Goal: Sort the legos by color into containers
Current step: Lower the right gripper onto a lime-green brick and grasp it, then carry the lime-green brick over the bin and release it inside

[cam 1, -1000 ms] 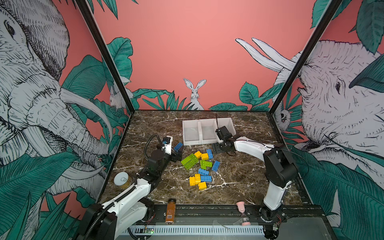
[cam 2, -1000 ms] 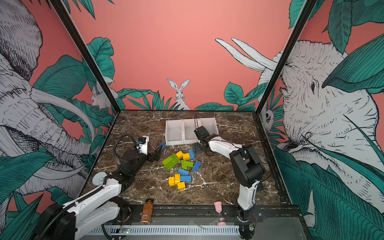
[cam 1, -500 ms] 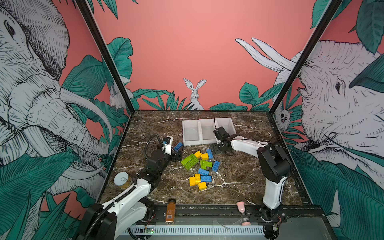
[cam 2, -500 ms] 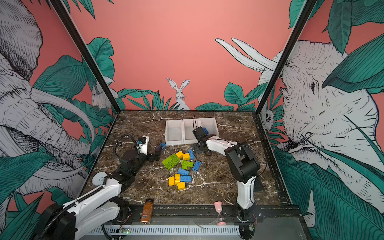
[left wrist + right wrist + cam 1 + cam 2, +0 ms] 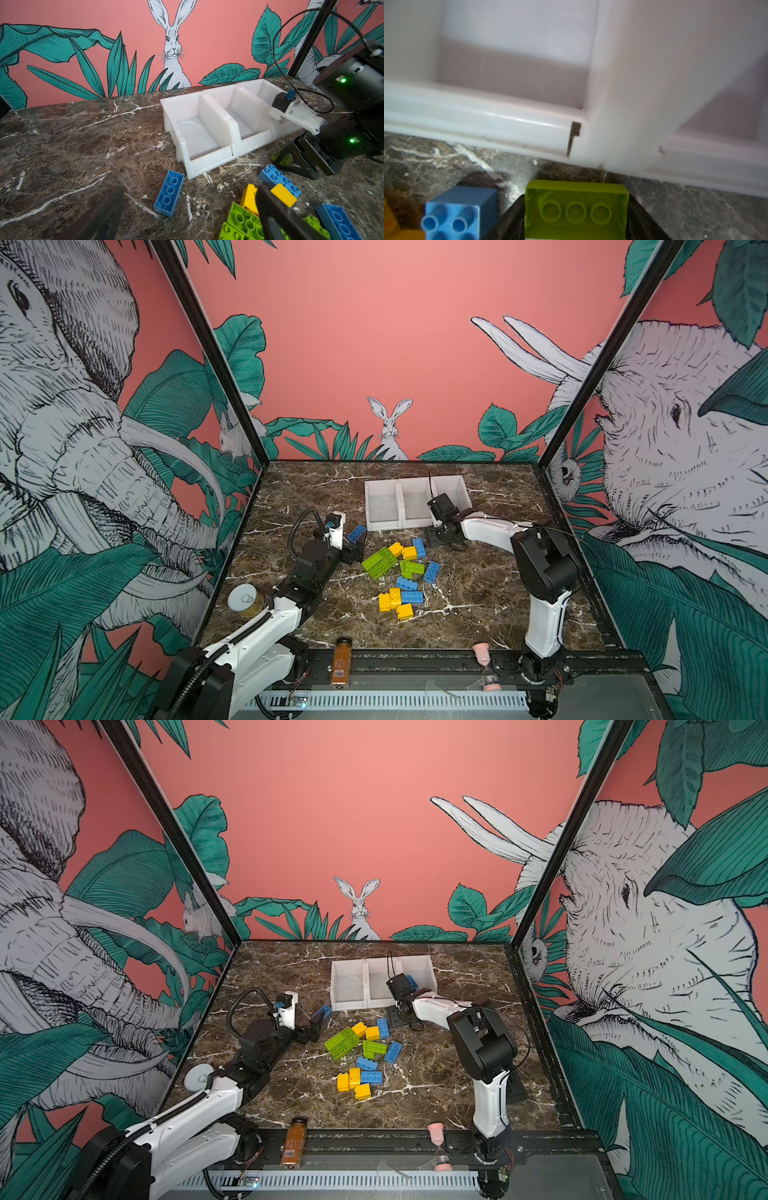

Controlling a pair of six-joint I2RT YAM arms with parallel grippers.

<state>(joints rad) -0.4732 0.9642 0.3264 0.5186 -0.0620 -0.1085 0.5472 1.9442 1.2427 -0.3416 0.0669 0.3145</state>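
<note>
Yellow, lime green and blue legos [image 5: 399,568] [image 5: 361,1048] lie in a loose pile mid-table. The three joined white containers [image 5: 384,526] [image 5: 349,1006] [image 5: 207,162] stand behind the pile. A blue lego [image 5: 410,982] seems to lie in the right-hand one. My right gripper [image 5: 436,537] [image 5: 395,1018] [image 5: 576,212] is low on the table just in front of the containers, shut on a lime green lego [image 5: 576,207] [image 5: 284,159] with its hollow underside facing the right wrist camera. My left gripper [image 5: 357,547] [image 5: 313,1025] [image 5: 187,218] stands open left of the pile. An upturned blue lego [image 5: 169,193] [image 5: 356,533] lies ahead between its fingers.
A round lidded tin [image 5: 245,599] [image 5: 197,1077] sits at the table's left edge. An orange bottle [image 5: 341,659] and a pink hourglass-shaped piece [image 5: 482,655] stand on the front rail. Printed walls close in the back and both sides.
My right gripper has dropped from in front of the containers to the table at the pile's far edge, and its jaws have closed in on the green lego. The left arm has not moved.
</note>
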